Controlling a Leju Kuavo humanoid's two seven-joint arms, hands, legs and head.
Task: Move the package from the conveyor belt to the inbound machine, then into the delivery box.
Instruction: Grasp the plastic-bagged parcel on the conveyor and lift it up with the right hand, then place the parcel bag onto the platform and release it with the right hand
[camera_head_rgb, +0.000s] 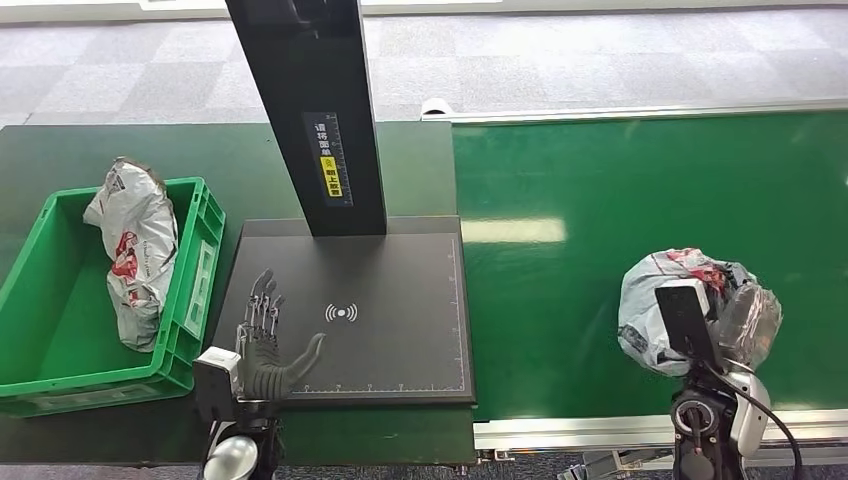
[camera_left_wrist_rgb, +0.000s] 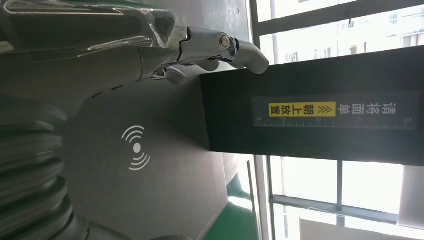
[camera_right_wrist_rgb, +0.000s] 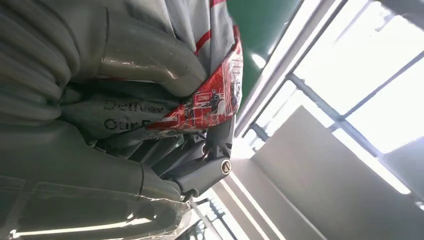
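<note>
Packages, two: one (camera_head_rgb: 690, 300) in right hand's fingers (camera_right_wrist_rgb: 150, 60), one (camera_head_rgb: 135, 250) in crate (camera_head_rgb: 60, 345) (left hand (camera_head_rgb: 265, 350) spread, empty).

**Surfaces and finishes**

The package (camera_head_rgb: 665, 310) in the right hand (camera_right_wrist_rgb: 165, 165) is crinkled, glossy plastic film, grey-white with red print. A second bag (camera_head_rgb: 135, 250) in the green crate (camera_head_rgb: 60, 375) has the same wrinkled sheen. The crate looks like moulded hard plastic. The conveyor belt (camera_head_rgb: 600, 260) is smooth green with a soft glare. The inbound machine's pad (camera_head_rgb: 400, 300) is matt black, its post (camera_head_rgb: 310, 110) slightly glossier. The left hand (camera_head_rgb: 265, 350) shows dark fingers and shiny silver metal.
</note>
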